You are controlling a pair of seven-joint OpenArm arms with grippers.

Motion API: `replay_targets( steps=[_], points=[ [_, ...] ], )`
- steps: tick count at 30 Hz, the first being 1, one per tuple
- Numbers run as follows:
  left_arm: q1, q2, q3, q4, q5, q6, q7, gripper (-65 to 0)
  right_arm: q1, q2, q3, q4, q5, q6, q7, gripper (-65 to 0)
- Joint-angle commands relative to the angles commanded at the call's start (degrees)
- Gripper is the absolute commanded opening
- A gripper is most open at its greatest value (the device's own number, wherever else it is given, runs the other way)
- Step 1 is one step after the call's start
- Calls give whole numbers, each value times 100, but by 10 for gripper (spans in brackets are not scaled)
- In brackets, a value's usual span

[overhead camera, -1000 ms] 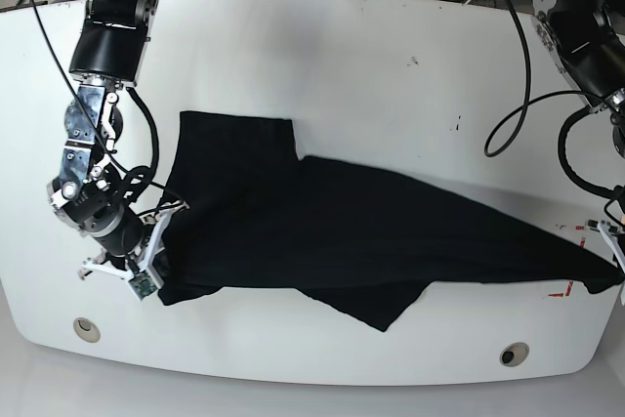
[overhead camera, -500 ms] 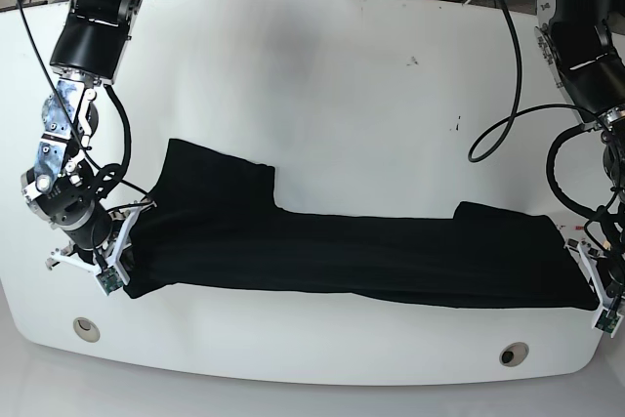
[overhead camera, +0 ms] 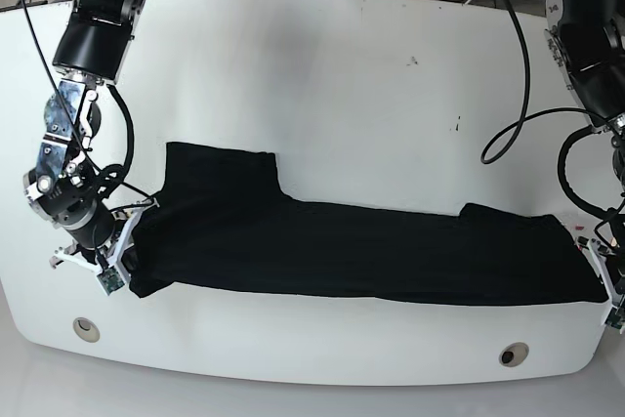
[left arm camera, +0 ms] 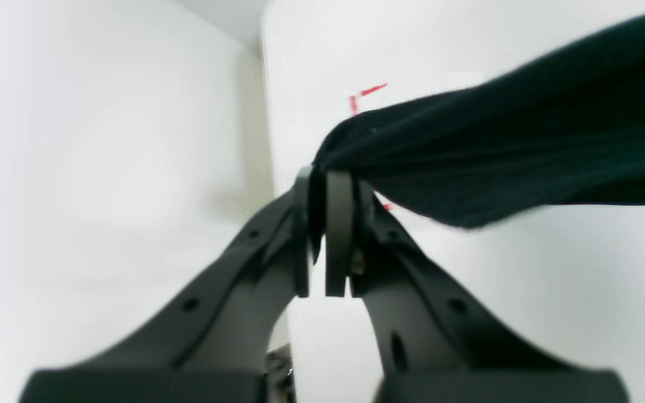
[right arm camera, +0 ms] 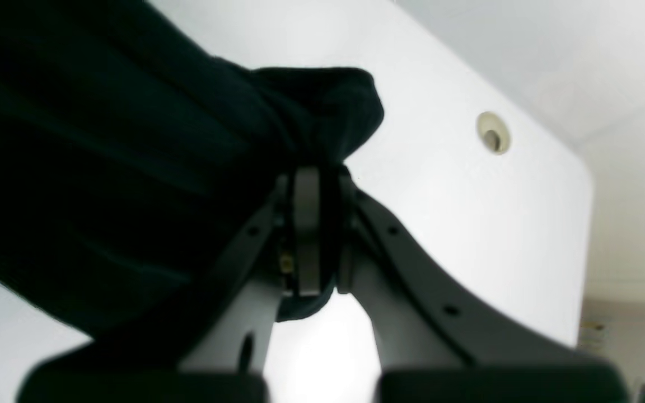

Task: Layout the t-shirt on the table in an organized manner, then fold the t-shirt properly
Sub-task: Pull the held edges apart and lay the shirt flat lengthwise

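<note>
Item: the t-shirt (overhead camera: 361, 256), black, lying on the table (overhead camera: 322, 75) as one long band near the front edge, held at both ends. You have the right gripper (right arm camera: 314, 235) clenched on a bunched end of cloth, jaws pressed together with fabric between them; in the base view that is the arm on the picture's left, at the wider end of the shirt. You have the left gripper (left arm camera: 322, 224) likewise clamped on a thin pinch of cloth at the opposite end, next to the red dashed mark (left arm camera: 373, 89) by the table's edge. Reason for the hold, as a judgement: two opposed grips at the far ends let you pull the garment taut and drop it flat, so it reads as part of the layout step, with folding not yet begun. Long axis: runs side to side across the table, roughly parallel to the front edge and tilting slightly, the end at the right gripper a little farther back. The wider end, with a stepped block of cloth toward the rear, sits at the right gripper; the band narrows toward the left gripper. The garment looks doubled over itself, not spread open. Two grommet holes lie clear of the cloth, apart from the right gripper
</note>
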Motion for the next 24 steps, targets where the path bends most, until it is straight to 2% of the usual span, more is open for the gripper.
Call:
replay_targets(
  steps=[11, 16, 18, 24],
  points=[
    [-273, 9, 0, -387, -9, 0, -97, -637, 352, 0, -9, -686, 0, 0, 369, -650],
    [-273, 167, 0, -818, 18, 0, -571, -636, 607, -123, -9, -1486, 0, 0, 958, -650],
    [-273, 211, 0, -1037, 18, 0, -782, -614, 686, -158, -18, -1855, 0, 0, 1222, -650],
    [-273, 281, 0, -1723, -9, 0, -1679, -385, 1108, -176, -18, -3015, 0, 0, 1916, -650]
  ],
)
